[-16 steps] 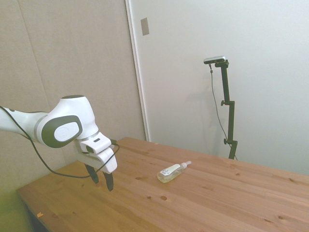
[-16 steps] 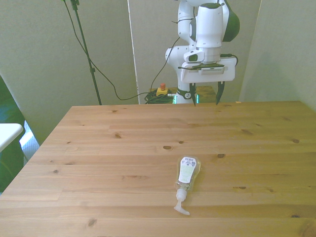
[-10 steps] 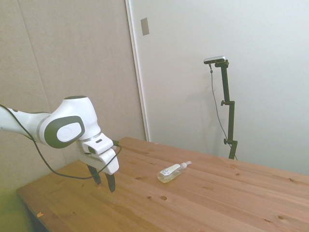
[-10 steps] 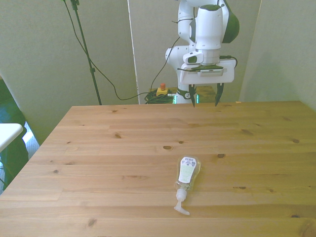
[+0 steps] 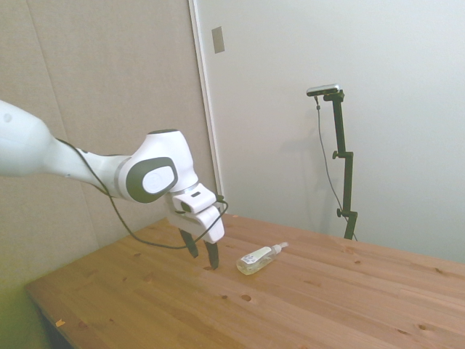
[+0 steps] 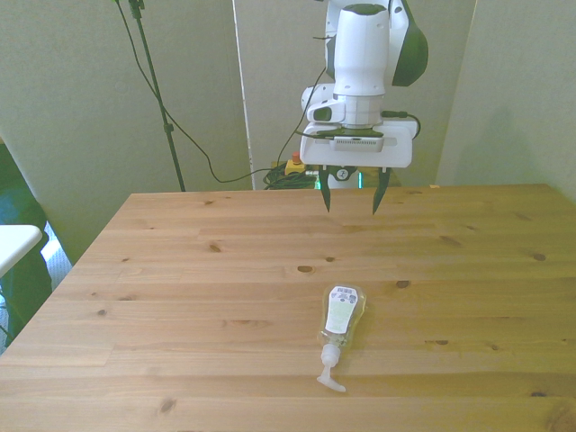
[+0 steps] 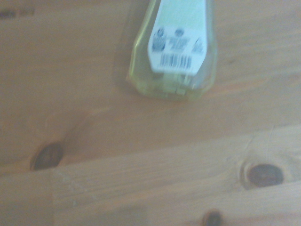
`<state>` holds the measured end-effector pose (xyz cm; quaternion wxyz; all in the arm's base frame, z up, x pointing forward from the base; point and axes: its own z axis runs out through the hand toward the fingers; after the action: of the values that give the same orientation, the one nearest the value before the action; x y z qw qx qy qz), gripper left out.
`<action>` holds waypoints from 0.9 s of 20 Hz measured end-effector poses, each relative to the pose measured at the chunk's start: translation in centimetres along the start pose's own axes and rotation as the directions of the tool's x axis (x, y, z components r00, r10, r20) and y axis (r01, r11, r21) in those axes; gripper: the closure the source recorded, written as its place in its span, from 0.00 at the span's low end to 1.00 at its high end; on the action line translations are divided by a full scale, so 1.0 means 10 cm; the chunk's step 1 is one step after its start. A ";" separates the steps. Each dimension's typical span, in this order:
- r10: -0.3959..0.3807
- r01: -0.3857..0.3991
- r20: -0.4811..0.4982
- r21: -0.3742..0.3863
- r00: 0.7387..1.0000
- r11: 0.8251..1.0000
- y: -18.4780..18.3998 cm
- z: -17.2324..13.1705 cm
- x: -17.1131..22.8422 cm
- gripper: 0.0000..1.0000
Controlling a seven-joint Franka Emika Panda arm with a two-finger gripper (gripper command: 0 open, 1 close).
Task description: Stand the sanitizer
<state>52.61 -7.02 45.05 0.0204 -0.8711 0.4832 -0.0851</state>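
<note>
Wooden table (image 6: 180, 297) with dark knots, plain pale walls behind; side view shows a door edge at upper centre of frame. Sanitizer (image 6: 340, 326) lies flat on the table, lower centre-right of the front view, label up, base end toward the top of the frame, white pump nozzle (image 6: 328, 379) toward the bottom edge. In the side view the sanitizer (image 5: 258, 259) sits mid-frame, nozzle pointing toward the frame's right. Pale yellowish liquid visible through the clear body. Gripper (image 6: 352, 193) hangs above the table, upper centre of the front view, fingers pointing down, spread apart, nothing between them. It sits up-frame of the bottle, well apart from it in that view. In the side view the gripper (image 5: 203, 257) is just left of the bottle's base end, fingertips off the wood, no contact with the bottle. White arm (image 5: 87, 163) comes in from the side view's left edge, black cable looped under the wrist. Wrist view: blurry, shows the sanitizer (image 7: 174, 52) base end with white label and barcode, flat on the planks, plus three dark knots in the wood. Front view's background: cables and a small yellow box with a red button (image 6: 294, 165) behind the table.
</note>
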 end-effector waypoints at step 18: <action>0.122 -0.122 -0.041 0.016 0.992 0.992 -1.34 0.50 1.18 0.00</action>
<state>70.77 -10.10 43.20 0.0210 -0.8379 0.5353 -0.1052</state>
